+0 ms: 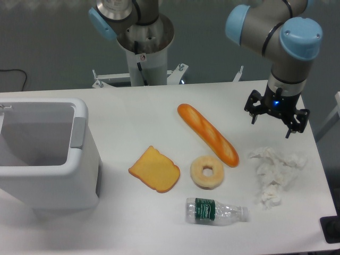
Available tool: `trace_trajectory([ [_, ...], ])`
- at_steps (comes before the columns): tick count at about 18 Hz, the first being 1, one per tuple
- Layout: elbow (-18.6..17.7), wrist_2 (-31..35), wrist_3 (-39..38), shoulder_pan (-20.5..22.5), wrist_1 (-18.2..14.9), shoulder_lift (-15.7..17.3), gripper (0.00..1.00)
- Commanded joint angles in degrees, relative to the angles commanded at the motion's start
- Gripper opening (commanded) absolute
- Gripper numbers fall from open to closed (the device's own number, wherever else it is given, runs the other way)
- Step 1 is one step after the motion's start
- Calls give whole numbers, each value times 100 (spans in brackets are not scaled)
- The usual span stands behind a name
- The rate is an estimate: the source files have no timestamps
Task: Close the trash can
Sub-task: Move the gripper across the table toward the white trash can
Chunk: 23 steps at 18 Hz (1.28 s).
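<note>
The trash can (79, 159) is a big white boxy bin at the left of the table, with its top open and the inside showing. A grey tab (77, 132) sits on its right rim. Its lid is not clearly visible. My gripper (274, 116) hangs far to the right, above the table near the crumpled tissue (276, 172). Its fingers are spread and hold nothing.
Between the bin and the gripper lie a baguette (207, 133), a toast slice (154, 169), a donut (207, 171) and a plastic bottle (215, 211). The robot's base column (144, 50) stands at the back centre.
</note>
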Motion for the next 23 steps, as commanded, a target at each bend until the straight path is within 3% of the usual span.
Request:
trace_trajectory([
  [2,-299,-17,-35,-106,238,298,100],
  [4,-431,-122,-192,-150,230,484,100],
  [8,-450,-132,-1597,-640,230,651,100],
  [12,-485,-175,-2029,-1089,213,1011,100],
  [23,-537,-422,-4323,-2522,81,2039,100],
])
